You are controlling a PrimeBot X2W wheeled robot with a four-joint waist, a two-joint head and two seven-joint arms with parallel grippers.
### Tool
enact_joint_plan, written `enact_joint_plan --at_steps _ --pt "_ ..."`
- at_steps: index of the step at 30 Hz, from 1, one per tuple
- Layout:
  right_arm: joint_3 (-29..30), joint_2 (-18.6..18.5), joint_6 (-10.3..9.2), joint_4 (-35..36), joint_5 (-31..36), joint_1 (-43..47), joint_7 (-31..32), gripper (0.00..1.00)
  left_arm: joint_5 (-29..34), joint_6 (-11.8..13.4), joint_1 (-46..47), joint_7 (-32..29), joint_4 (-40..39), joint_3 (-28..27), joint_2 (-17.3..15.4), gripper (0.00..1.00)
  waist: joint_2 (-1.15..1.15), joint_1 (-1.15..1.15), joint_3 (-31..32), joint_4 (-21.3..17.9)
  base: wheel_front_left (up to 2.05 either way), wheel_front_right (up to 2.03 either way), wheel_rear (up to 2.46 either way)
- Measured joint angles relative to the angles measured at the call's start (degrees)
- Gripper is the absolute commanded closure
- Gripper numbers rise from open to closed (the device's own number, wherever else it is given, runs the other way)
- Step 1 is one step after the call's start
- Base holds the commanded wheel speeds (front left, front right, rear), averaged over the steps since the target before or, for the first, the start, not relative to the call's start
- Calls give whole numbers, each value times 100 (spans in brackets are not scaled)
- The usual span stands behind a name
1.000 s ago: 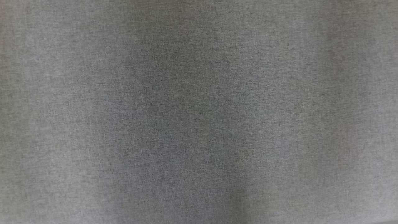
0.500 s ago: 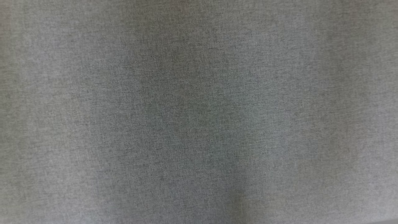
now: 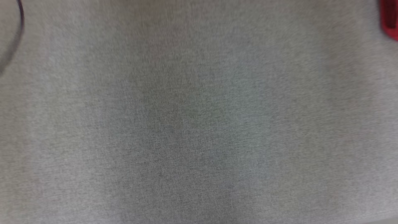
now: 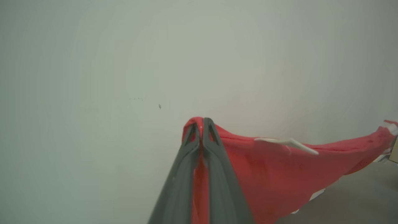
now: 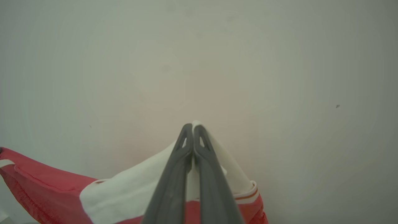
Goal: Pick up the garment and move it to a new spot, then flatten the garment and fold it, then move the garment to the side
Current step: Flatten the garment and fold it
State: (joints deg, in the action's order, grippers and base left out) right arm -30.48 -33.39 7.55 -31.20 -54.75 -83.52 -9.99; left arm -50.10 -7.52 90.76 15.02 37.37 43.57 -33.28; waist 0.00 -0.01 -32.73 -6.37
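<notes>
The garment (image 4: 273, 174) is red and hangs in the air, stretched between the two arms. In the left wrist view the left gripper (image 4: 202, 124) has its two dark fingers pinched tight on a red hemmed edge, a fold of red cloth bunched over the fingertips. From there the fabric runs in a sagging line to that view's right edge, with a stitched seam along its top. A narrow white strip (image 4: 287, 143) lies across the cloth near the seam. Below the garment's lower edge, at that view's lower right, is a grey surface (image 4: 357, 193); whether the cloth touches it cannot be told. Behind everything is a pale plain background (image 4: 93, 62).

In the right wrist view the right gripper (image 5: 192, 127) is likewise clamped, its fingers together on a white panel (image 5: 124, 189) of the same garment. Beside the fingers is a white cuff (image 5: 248, 193) with a thin orange stripe, and red cloth trails off to that view's left edge.

The head view is blurred: grey woven cloth (image 3: 199, 124), a red patch (image 3: 390, 18) at the top right corner in the garment's colour, and a thin dark curved line (image 3: 19, 34) at the top left.
</notes>
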Motion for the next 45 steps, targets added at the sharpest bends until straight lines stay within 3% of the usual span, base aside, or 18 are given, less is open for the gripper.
enact_joint_plan --at_steps 7,12,15,21,28,34,45 --pt "490 -399 0 1233 -185 2401 -78 100 104 505 -2263 1 -1502 -734 -257 100 -1 -1 608 -62 0 0 0" --pt "1100 -432 0 1925 -124 4047 51 100 202 931 -3868 1 -2518 -1081 -328 100 -1 -2 1020 -98 0 0 0" --pt "1544 -271 0 2316 -3 5010 202 100 205 1074 -4683 1 -2959 -1250 -338 100 -1 -2 1229 -116 0 0 0" --pt "2449 391 0 3134 412 6642 659 100 361 1263 -6017 1 -3456 -1577 -212 100 -1 -2 1512 -145 0 0 0" --pt "3112 1280 0 3831 1016 7992 1256 100 539 1271 -7199 1 -3609 -2063 44 100 -1 -1 1730 -183 0 0 0" --pt "3453 1942 0 4143 1346 8918 1578 100 789 1124 -8256 1 -3540 -2464 399 100 -1 0 1903 -173 0 0 0" --pt "3687 2127 0 4100 1748 9642 1833 100 1196 820 -9374 1 -3257 -2961 1227 100 -1 0 2091 -108 0 0 0"
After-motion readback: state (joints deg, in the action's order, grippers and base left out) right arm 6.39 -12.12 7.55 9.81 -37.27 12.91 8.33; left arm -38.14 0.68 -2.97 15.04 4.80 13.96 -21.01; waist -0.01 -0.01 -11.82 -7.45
